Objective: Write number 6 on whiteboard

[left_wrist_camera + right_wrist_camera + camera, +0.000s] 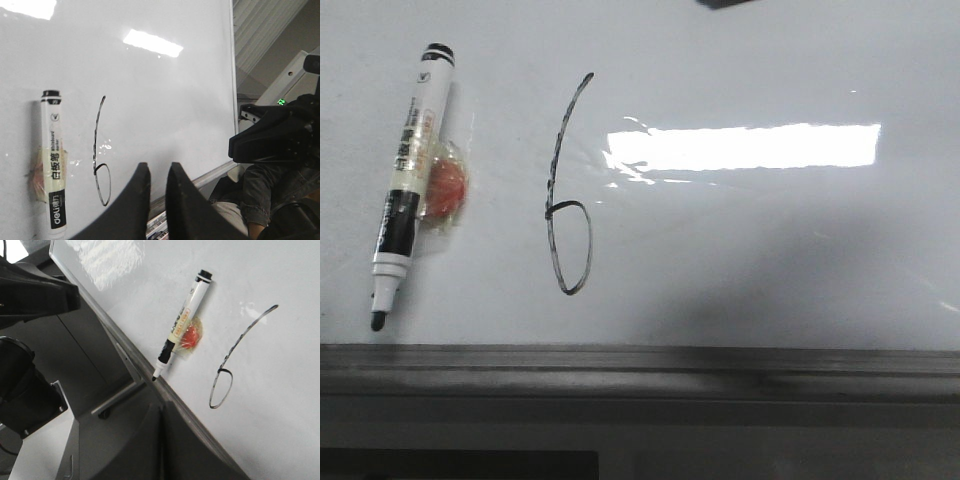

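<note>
A black hand-drawn number 6 (566, 200) stands on the glossy whiteboard (750, 260), with a long slanted stem and a narrow oval loop. It also shows in the left wrist view (100, 155) and the right wrist view (232, 365). A black-and-white marker (410, 180), uncapped with its tip toward the board's near edge, lies on the board left of the 6, with tape and a red blob beside it. My left gripper (158, 169) is open and empty, above the board's near edge. My right gripper (161, 407) is shut and empty, off the board's edge. Only a dark gripper tip shows at the top edge of the front view.
A bright rectangular light reflection (745, 147) lies right of the 6. The grey metal edge rail (640, 365) runs along the board's near side. Black arm parts (280, 132) and a person's clothing show beyond the board's edge in the left wrist view.
</note>
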Controlling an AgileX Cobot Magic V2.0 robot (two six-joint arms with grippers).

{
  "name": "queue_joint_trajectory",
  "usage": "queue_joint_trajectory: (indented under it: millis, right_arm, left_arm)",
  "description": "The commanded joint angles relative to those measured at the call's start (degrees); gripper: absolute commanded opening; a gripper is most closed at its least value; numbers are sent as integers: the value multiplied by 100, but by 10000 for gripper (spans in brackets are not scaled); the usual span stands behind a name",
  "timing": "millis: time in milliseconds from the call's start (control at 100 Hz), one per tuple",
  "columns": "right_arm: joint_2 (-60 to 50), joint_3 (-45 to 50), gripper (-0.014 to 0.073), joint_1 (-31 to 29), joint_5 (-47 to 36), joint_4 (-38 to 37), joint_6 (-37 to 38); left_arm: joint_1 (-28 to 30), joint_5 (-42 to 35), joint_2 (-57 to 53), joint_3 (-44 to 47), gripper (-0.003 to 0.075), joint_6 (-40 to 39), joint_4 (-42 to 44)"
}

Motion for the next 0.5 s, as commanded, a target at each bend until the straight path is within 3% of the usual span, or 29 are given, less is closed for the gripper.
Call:
queue_joint_trajectory:
  millis: [0, 210, 490]
  right_arm:
    - [-486, 224, -69, -35, -847, 37, -46]
    - [-1926, 1489, -69, -35, -1952, 37, -46]
    - [-3418, 2682, -70, -35, -2151, 25, -46]
  left_arm:
    - [-41, -310, -244, -143, -19, 134, 162]
    - [-41, -310, -826, 44, -19, 312, 891]
    - [-41, -349, -1135, 450, -19, 312, 1015]
